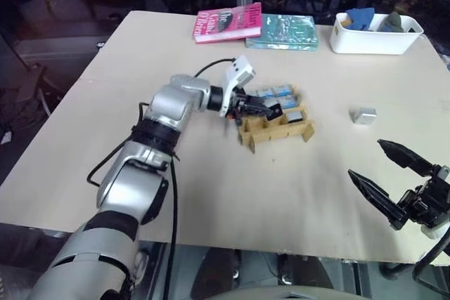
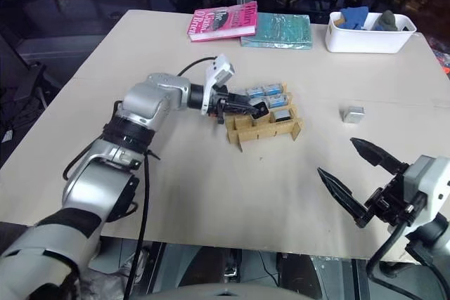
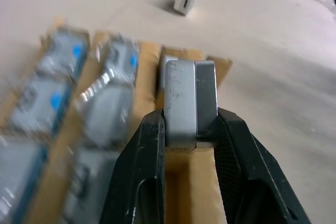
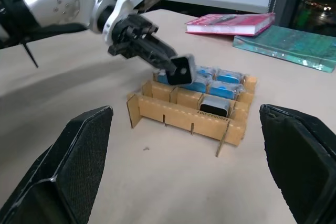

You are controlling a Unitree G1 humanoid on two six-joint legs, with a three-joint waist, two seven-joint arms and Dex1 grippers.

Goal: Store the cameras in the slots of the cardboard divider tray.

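The cardboard divider tray [image 1: 275,131] sits mid-table, with several cameras [image 1: 275,93] standing in its back slots and one [image 4: 215,106] in the right-hand front slot. My left gripper [image 1: 271,110] is shut on a silver-grey camera with a black face [image 3: 189,103], held tilted just above the tray's middle slots. Another camera [image 1: 364,115] lies loose on the table to the right of the tray. Near the front right table edge, my right gripper [image 1: 365,157] hangs open and holds nothing, its fingers [image 4: 79,150] pointing toward the tray.
A white bin [image 1: 376,33] holding blue and grey items stands at the back right. A pink book [image 1: 227,22] and a teal book [image 1: 283,31] lie along the back edge. The table's front edge runs just below my right gripper.
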